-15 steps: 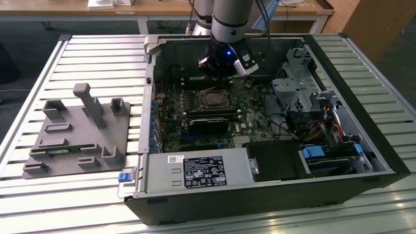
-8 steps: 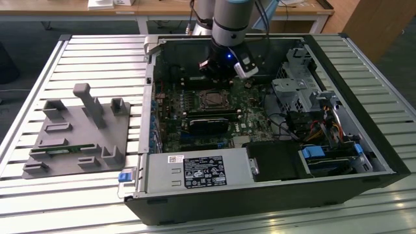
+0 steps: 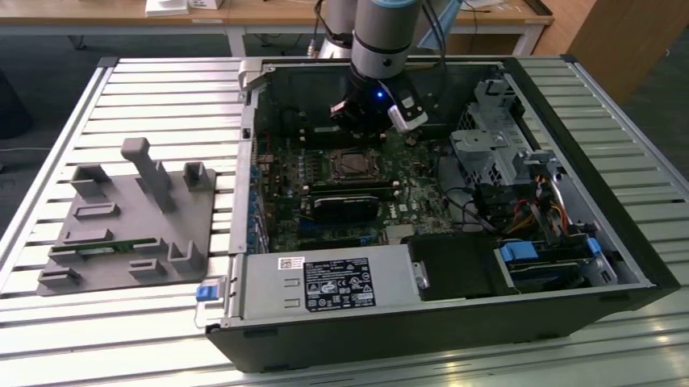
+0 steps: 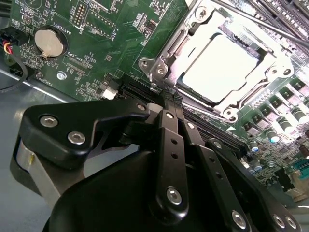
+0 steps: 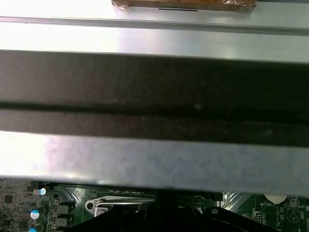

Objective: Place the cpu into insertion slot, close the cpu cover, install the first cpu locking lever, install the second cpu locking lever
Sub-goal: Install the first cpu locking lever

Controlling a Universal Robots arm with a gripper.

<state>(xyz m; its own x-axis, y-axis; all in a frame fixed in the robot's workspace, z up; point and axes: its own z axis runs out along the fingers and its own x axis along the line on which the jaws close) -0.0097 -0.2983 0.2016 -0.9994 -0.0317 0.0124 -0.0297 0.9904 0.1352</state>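
1. In the second wrist view the gripper [image 4: 170, 99] body stops just short of the near edge of the insertion slot [image 4: 227, 67].
2. The cpu [image 4: 219, 67] surface is washed out by glare.
3. The cpu cover [image 4: 166, 53] is wholly within the picture.

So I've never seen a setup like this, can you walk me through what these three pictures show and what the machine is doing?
It is one robot arm reaching into an open computer case that lies on a slatted table. The exterior view looks at the scene from off the arm. Both wrist views come from cameras riding on the arm. In the second wrist view its black pincer hangs close to the cpu, which sits in the insertion slot with the cpu cover down around it. The first wrist view looks across the case's metal edge. A grey parts holder lies beside the case. Nothing appears to be held.
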